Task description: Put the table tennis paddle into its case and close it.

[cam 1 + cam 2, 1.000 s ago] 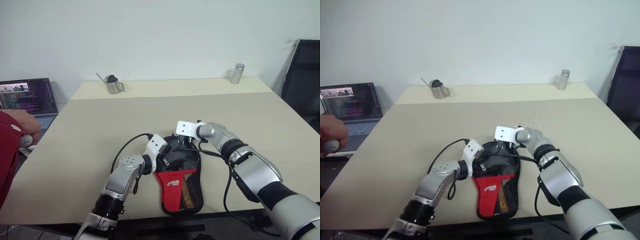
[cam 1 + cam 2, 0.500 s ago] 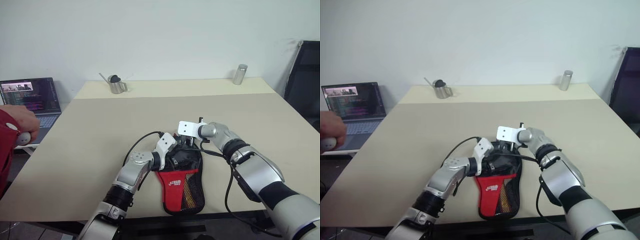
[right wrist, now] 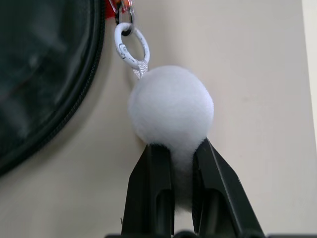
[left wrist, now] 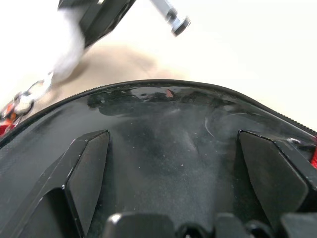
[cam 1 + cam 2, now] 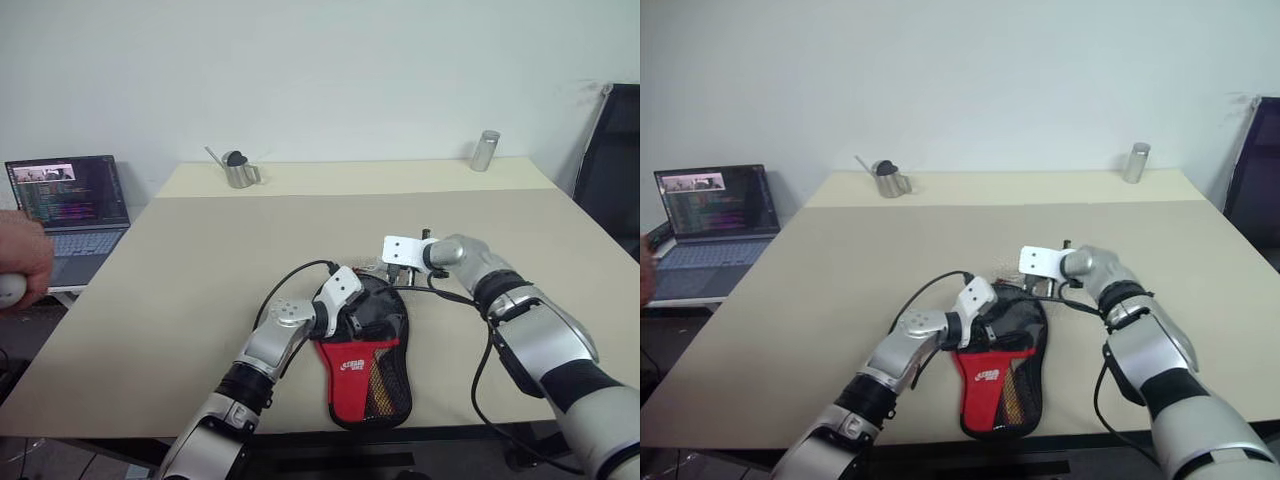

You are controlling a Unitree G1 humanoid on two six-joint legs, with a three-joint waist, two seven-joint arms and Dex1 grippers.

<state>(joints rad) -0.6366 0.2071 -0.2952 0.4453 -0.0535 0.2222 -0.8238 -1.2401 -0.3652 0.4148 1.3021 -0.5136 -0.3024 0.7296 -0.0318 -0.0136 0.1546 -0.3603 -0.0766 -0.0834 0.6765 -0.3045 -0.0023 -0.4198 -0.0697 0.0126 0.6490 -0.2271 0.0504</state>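
Case (image 5: 362,352) on the beige table (image 5: 200,260), near its front edge.
Long axis runs front to back, round black end away; right gripper (image 3: 172,148) pinches a white pompom (image 3: 171,105) on its zipper ring, left gripper (image 4: 173,163) spread over it. Laptop (image 5: 68,205) sits at the left.

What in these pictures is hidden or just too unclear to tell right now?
- Table tennis paddle: I cannot tell if it lies inside the case; the fabric covers everything.
- Zipper: how far round the rim it is closed; the left gripper covers that edge in the head views.
- Laptop screen: text too small.
- Person's hand: cut off by the head view's edge.
- White pompom: its lower part is hidden between the right gripper fingers.
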